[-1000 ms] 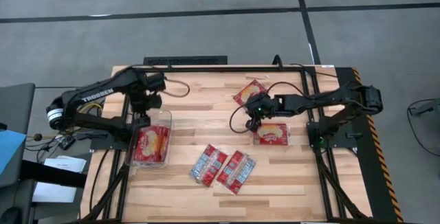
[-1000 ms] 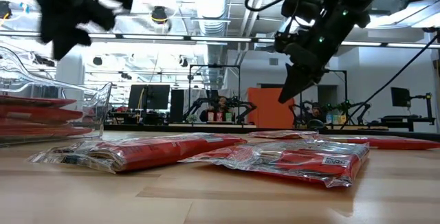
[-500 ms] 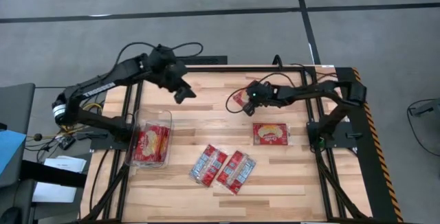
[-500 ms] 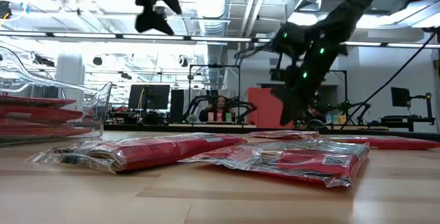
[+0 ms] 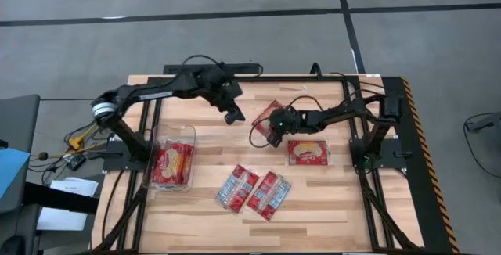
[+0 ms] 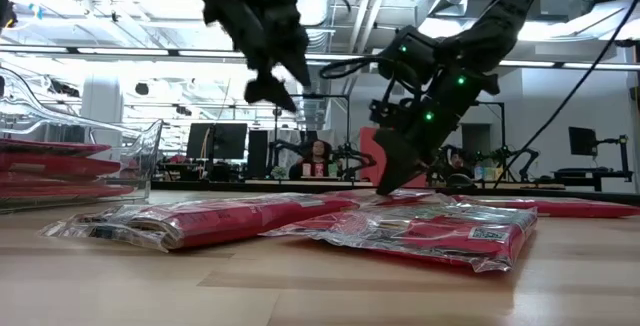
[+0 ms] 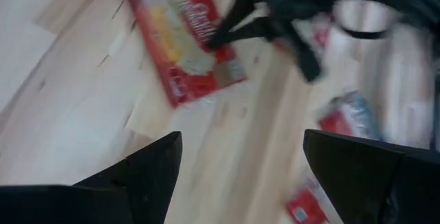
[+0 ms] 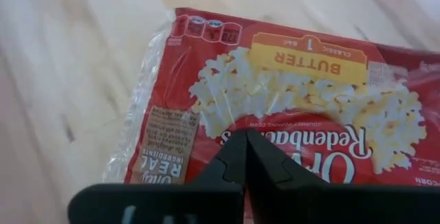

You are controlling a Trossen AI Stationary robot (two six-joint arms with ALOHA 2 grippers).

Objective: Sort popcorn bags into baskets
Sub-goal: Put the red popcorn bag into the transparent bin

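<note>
A red popcorn bag (image 5: 273, 112) with a cream popcorn picture lies flat near the table's far middle; it fills the right wrist view (image 8: 289, 93). My right gripper (image 5: 272, 127) is shut, its tips down on this bag (image 6: 385, 181). My left gripper (image 5: 233, 116) is open and hangs in the air left of that bag, high above the table (image 6: 270, 84), touching nothing. Another cream-picture bag (image 5: 308, 152) lies to the right. Two bags with white print (image 5: 237, 187) (image 5: 268, 195) lie near the front. The clear tub (image 5: 186, 134) at the left holds red bags (image 5: 171, 163). My right gripper presses its shut fingertips (image 8: 245, 145) on the bag's printed face (image 8: 206, 124), beside the lettering below the popcorn picture. The fingers slant down from the table's right. The bag lies flat on the wood.
The left wrist view shows the far bag (image 7: 180, 38) with the right arm's fingers (image 7: 227, 33) on it. Bare wood lies between the tub and the far bag. Black frame rails (image 5: 368, 141) run along both table sides. Cables loop beside the right arm.
My left gripper swung from over the tub toward the far edge and then right, ending beside the far bag. My right gripper moved down onto the far bag.
</note>
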